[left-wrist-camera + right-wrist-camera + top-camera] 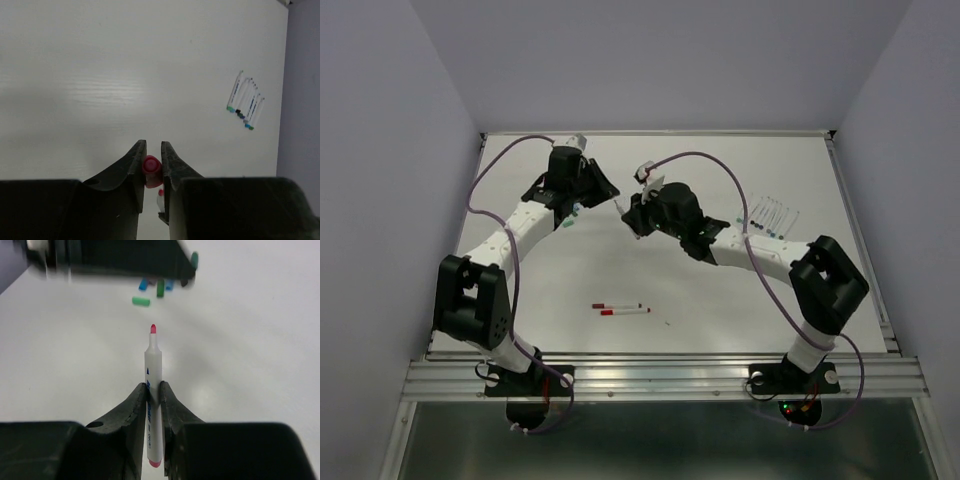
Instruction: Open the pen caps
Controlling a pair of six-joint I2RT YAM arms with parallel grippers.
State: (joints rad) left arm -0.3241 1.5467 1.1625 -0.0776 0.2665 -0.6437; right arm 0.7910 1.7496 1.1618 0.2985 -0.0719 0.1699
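The left gripper point(153, 145) has its fingers closed on a red cap point(151, 167). The cap sits between the two fingertips, above the white table point(125, 65), and it is off its pen.

The right gripper point(154, 386) has its fingers closed on the white barrel of a pen point(153, 366). The pen points away from the wrist, and its red tip is bare. A red end shows below the fingers too. In the top view the two grippers are near each other at the far middle of the table, but apart.

Some loose caps point(141, 301), green, blue and teal, lie on the table beyond the bare tip, close together. The left arm above them is blurred in the right wrist view.

A row of pens point(245, 106) lies side by side at the far right, their dark and teal ends on one side. Two more pens point(625, 312) with red ends lie near the front middle, almost parallel; I cannot tell whether they have caps on.
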